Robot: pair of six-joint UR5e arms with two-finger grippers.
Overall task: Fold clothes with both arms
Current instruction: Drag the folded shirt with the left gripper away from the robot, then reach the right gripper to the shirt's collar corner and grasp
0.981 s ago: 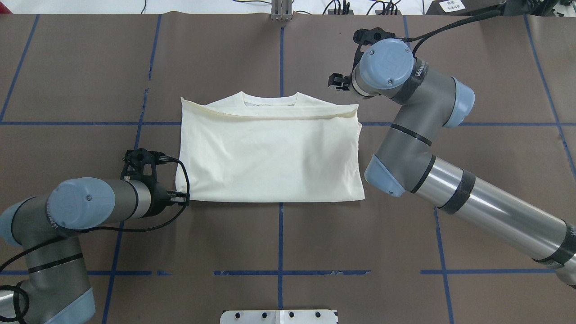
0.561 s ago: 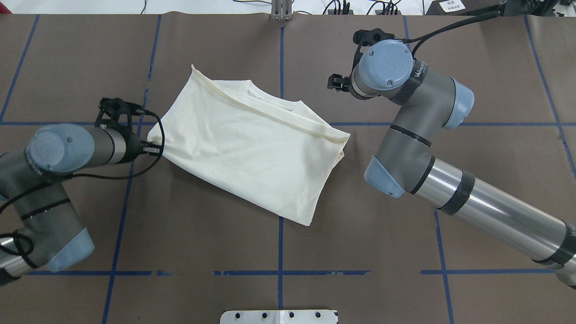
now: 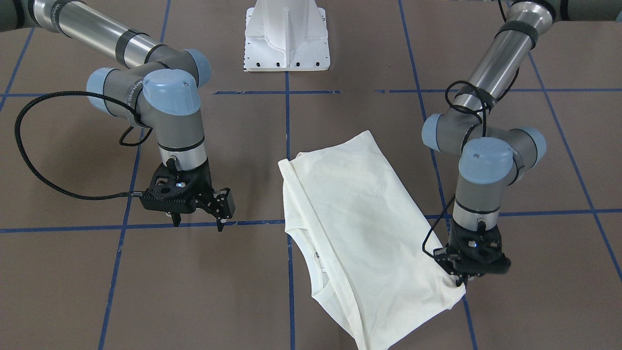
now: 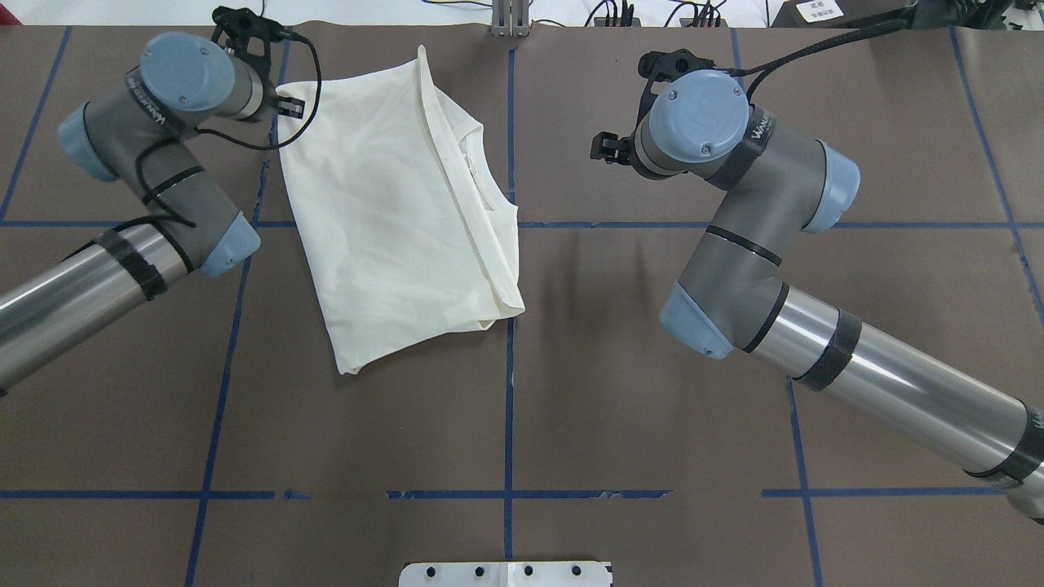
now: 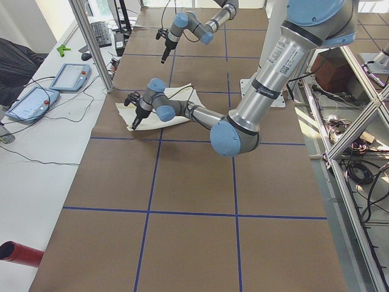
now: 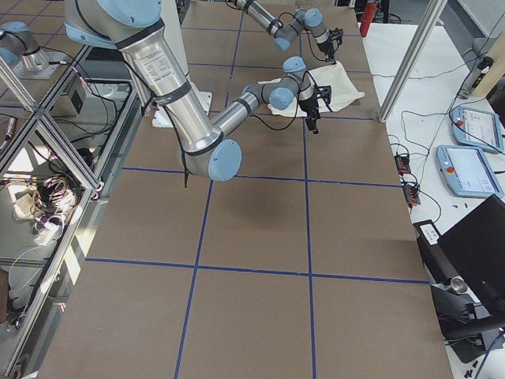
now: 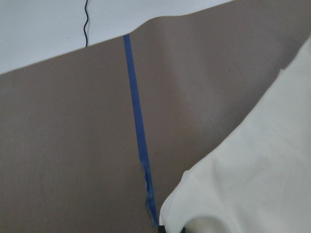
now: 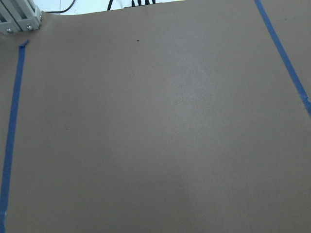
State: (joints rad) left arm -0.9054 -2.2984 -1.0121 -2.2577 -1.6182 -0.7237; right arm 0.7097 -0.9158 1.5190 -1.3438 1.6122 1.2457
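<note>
1. Lying on the table (image 4: 652, 367), left of the centre line and toward the edge far from the robot, the T-shirt (image 4: 391, 204) you are folding is a cream packet set at a slant to the grid.
2. Its upward face is plain off-white. The cloth looks thin, soft and matt, with shallow creases across it.
3. The outline is roughly four-sided. A folded-over top layer ends in a long hemmed edge (image 3: 291, 189) that runs the length of the packet. Beside that edge the ribbed neckline (image 3: 307, 260) shows as a shallow arc.
4. Your left gripper (image 3: 460, 281) has its black fingers pinched together on one corner of the T-shirt, the far-left corner in the overhead view. Its wrist camera shows pale cloth bunched at the bottom of the frame, right by a blue line.
5. Your right gripper (image 3: 197, 224) hangs over bare table, well apart from the T-shirt. Its two fingers are spread wide with nothing between them.
6. The table cover is a dull, smooth brown sheet crossed by blue tape lines (image 4: 508, 432) with ragged edges in places.
7. The left arm (image 4: 81, 285) and right arm (image 4: 897, 383) are polished silver tubes with grey joints, rounded light-blue caps and looping black cables. A white pedestal base (image 3: 286, 34) stands between them.
</note>
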